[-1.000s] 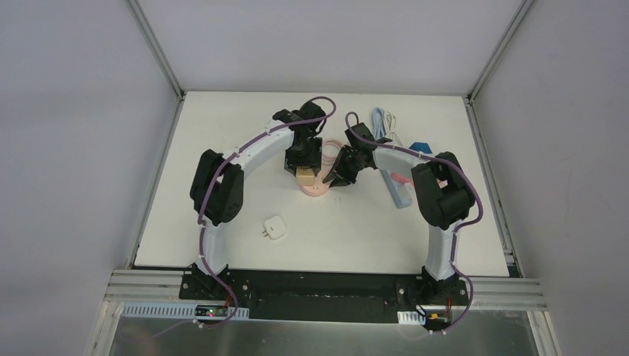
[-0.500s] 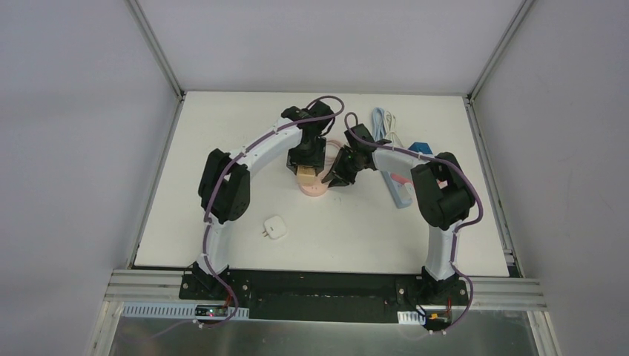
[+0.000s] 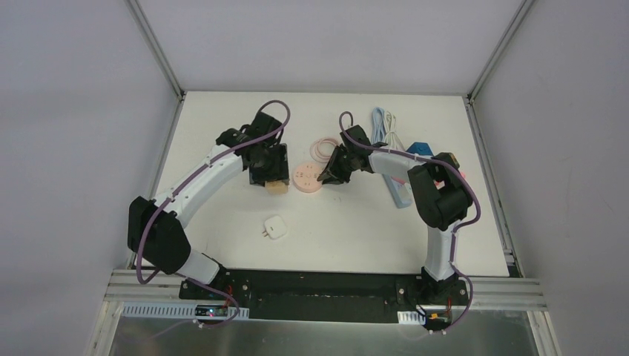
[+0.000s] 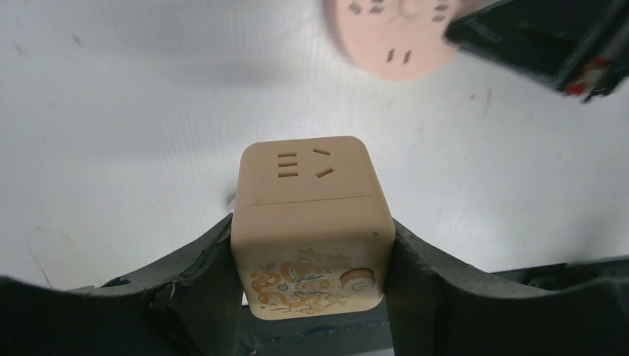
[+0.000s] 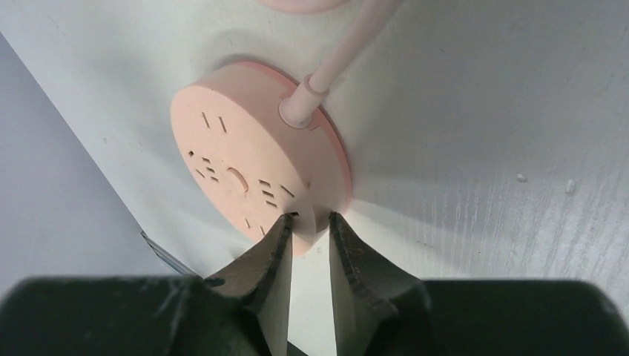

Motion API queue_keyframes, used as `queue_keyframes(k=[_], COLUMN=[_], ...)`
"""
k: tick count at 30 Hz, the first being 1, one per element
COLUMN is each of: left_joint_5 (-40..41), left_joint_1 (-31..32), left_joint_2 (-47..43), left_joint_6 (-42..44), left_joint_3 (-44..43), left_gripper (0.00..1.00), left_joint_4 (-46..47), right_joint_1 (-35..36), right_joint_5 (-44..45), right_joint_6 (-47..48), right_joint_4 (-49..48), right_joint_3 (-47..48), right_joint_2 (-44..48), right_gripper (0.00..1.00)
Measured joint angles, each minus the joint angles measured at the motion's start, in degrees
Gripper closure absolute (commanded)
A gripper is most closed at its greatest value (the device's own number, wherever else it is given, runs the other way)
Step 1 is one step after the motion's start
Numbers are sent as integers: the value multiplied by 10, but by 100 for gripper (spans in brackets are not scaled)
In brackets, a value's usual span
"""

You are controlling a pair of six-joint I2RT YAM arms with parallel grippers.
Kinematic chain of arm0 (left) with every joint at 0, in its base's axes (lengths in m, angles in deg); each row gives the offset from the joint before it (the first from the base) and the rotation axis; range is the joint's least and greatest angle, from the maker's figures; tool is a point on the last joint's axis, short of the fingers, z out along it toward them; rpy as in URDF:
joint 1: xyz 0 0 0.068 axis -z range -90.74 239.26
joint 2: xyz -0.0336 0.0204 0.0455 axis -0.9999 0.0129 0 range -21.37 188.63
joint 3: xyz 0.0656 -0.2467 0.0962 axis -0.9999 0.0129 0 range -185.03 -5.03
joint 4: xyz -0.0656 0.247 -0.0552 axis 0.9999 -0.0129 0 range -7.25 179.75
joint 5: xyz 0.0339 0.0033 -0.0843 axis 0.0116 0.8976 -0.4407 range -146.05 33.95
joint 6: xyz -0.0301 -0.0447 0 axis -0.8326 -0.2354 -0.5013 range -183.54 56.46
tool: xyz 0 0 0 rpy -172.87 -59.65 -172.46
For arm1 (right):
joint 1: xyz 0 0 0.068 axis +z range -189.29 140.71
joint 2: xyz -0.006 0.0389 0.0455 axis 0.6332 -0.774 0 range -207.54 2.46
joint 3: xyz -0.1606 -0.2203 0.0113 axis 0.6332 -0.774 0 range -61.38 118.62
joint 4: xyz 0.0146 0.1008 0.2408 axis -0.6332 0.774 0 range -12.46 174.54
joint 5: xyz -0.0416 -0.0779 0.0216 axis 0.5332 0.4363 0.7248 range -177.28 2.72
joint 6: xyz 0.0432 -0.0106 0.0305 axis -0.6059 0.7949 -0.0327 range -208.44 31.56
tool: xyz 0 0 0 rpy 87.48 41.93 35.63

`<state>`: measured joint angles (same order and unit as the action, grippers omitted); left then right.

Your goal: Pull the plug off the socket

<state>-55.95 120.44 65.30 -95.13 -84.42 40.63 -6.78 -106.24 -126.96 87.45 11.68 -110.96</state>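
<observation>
The plug, a beige cube [image 4: 311, 215] with a dragon print, sits between the fingers of my left gripper [image 4: 311, 274], which is shut on its two sides. In the top view the plug [image 3: 278, 188] is clear of the round pink socket [image 3: 307, 179] and lies to its left under the left gripper [image 3: 268, 172]. The socket [image 5: 252, 170] lies flat on the table with its slots bare and its pink cord leading away. My right gripper [image 5: 310, 222] pinches the socket's near rim between its fingertips; it is at the socket's right edge [image 3: 326, 176].
A white square adapter [image 3: 275, 227] lies on the table nearer the arm bases. The pink cord coils [image 3: 324, 148] behind the socket. Blue and white cables [image 3: 386, 124] and a blue object [image 3: 421, 148] lie at the back right, beside the right arm.
The left arm swung left and carried the plug off the socket, whose face is now bare. The right gripper narrowed a little on the socket's rim and stayed in place.
</observation>
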Motion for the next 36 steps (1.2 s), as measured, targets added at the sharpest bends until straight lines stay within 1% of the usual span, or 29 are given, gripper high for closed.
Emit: queue_keyframes(k=[2,4,8,13,14,16,19,20,22,24,26,28,30,31,34,36], left_joint_5=[-26,-66,-148,-210,-217,-229,-247,-253,-256,-253,-245,-227,-203,-191,-152,-129], left_joint_1=[-26,-56,-122,-197,-210,-233,-266,-276,-290,-298,-298,-298,-298,-298,-298,-298], left_joint_2=[-23,-35,-50,-52,-52,-52,-47,-42,-26,-9,-2,-2,-2,-2,-6,-17], left_joint_6=[-7,-14,-24,-28,-28,-28,-31,-32,-33,-30,-24,-19,-14,-10,-1,8], left_joint_3=[66,130,230,275,278,280,283,283,283,283,283,280,270,264,242,226], left_gripper=[99,91,84,75,72,60,47,39,29,21,15,10,2,1,1,1], left_joint_4=[21,42,80,103,106,113,129,132,135,131,124,111,94,87,66,51], right_joint_1=[0,0,0,0,1,0,0,0,0,0,0,1,1,1,3,3], right_joint_5=[0,1,2,1,0,0,0,0,1,3,5,9,12,13,19,15], right_joint_6=[0,2,3,3,3,3,3,3,3,3,2,3,2,2,5,7], right_joint_4=[0,3,9,11,12,12,12,12,13,14,15,17,18,19,24,26], right_joint_3=[0,3,8,14,14,15,16,16,16,16,16,16,16,17,22,31], right_joint_2=[0,0,-2,-7,-8,-9,-11,-11,-12,-13,-13,-13,-13,-13,-14,-18], right_gripper=[74,73,72,69,69,66,62,60,56,52,48,47,46,46,59,64])
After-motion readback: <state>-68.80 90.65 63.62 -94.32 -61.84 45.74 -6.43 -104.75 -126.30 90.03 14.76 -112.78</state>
